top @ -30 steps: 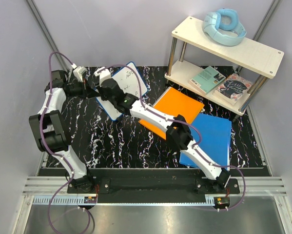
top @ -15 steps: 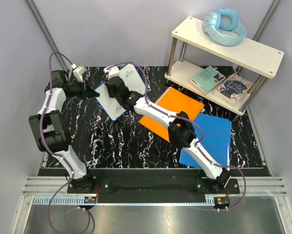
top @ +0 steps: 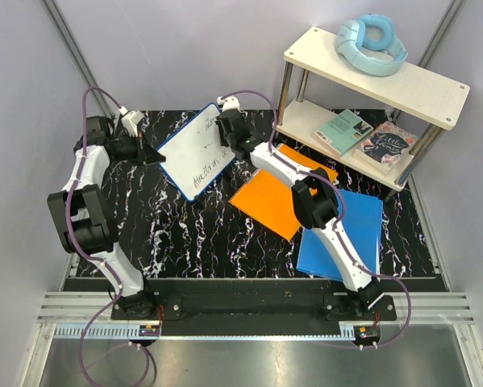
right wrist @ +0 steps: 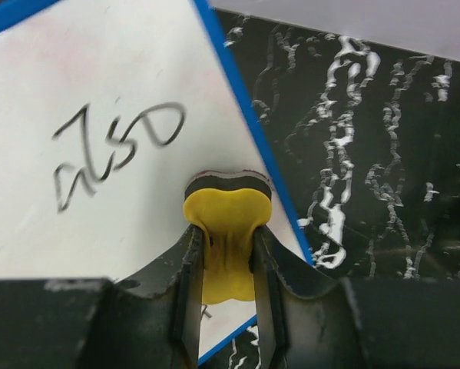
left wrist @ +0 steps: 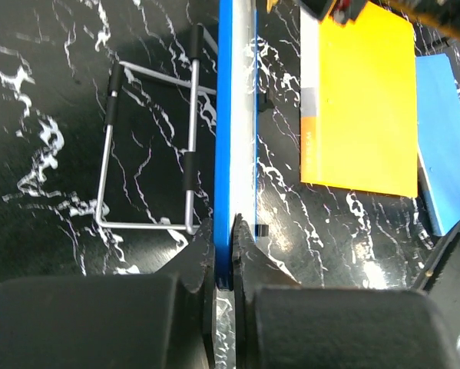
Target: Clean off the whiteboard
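Orange folder (top: 264, 201) lies between the whiteboard (top: 194, 153) and the blue folder (top: 358, 234).

Robot lab test cell, staged as a desk. Plain grey panel walls (top: 185, 48) with metal corner struts (top: 72, 48). Slotted aluminium rail (top: 249, 330) along the near edge. White-and-black left arm (top: 81, 173) and right arm (top: 338, 242) are bolted to a black base bar (top: 249, 306). Black white-veined tabletop (top: 185, 234). Office props: pale wooden two-tier shelf (top: 435, 93), light blue headphones (top: 370, 44), teal book (top: 342, 131), orange folder (top: 277, 197), blue folder (top: 354, 230).
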`<state>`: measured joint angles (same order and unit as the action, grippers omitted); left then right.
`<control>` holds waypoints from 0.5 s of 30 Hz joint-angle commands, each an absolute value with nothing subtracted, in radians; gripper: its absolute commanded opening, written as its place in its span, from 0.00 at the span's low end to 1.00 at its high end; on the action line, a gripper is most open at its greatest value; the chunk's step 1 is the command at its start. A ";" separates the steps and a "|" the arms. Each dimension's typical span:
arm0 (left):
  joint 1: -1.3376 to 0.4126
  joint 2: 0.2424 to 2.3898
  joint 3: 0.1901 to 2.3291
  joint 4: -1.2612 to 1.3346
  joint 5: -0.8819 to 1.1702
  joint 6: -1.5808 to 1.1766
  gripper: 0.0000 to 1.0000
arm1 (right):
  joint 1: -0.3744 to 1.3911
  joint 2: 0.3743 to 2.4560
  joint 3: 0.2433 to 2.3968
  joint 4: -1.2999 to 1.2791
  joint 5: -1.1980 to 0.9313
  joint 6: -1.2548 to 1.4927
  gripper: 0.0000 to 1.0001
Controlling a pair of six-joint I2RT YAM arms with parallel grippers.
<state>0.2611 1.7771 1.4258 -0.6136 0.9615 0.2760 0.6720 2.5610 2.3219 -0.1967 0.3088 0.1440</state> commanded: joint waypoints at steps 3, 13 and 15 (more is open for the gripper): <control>0.245 1.764 1.407 -0.609 0.827 0.451 0.00 | 0.833 2.514 2.168 -0.107 0.046 0.092 0.00; 0.245 1.753 1.401 -0.615 0.822 0.462 0.00 | 0.888 2.483 2.183 -0.101 -0.031 0.101 0.00; 0.245 1.749 1.397 -0.615 0.816 0.466 0.00 | 0.882 2.499 2.224 -0.115 0.035 0.097 0.00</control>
<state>0.2699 1.7771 1.4170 -0.6353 0.9379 0.2817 0.8665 2.4397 2.1715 -0.1261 0.0956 0.0753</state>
